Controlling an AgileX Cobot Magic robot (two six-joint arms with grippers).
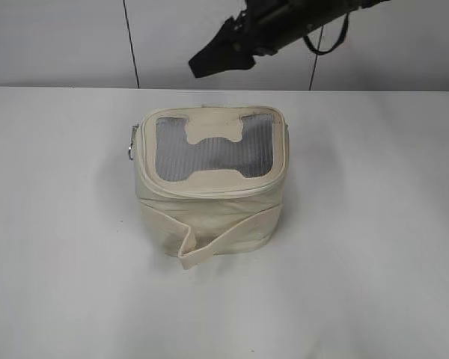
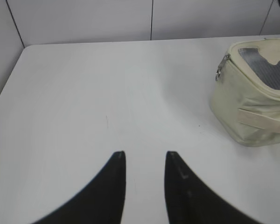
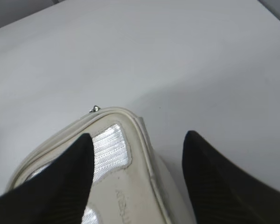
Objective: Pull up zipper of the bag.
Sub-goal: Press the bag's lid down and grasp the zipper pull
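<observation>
Cream fabric makes up the bag [image 1: 209,187], which in the exterior view stands alone on the white worktop [image 1: 374,224], its mesh-windowed lid lying down on the body. The right claw [image 1: 218,56] hangs in the air behind and above the bag, touching nothing; from this angle its jaws cannot be told apart or together. A small metal ring pull [image 1: 129,149] shows at the lid's left corner, which suggests the zipper [image 1: 209,193] sliders are parked there. Whether the track around the lid rim is run shut or only lying closed cannot be judged here.

From the left wrist view, the left claw [image 2: 144,161] has its two dark fingers [image 2: 114,186] set apart with bare worktop [image 2: 84,93] between them and nothing gripped. The bag [image 2: 249,102] sits well ahead and off to the right of this claw, and the silver pull [image 2: 219,73] hangs at the corner nearest to it.

From the right wrist view, the right claw [image 3: 137,154] is spread wide and empty, hovering just over the bag [image 3: 121,154], with the lid's edge and a strip of mesh between its fingers [image 3: 210,172]. A glint of metal [image 3: 95,109] peeks out ahead of it, at the far corner of the lid.

No pull is held by either claw, so the grasp and the pull along the track appear to be ahead.
</observation>
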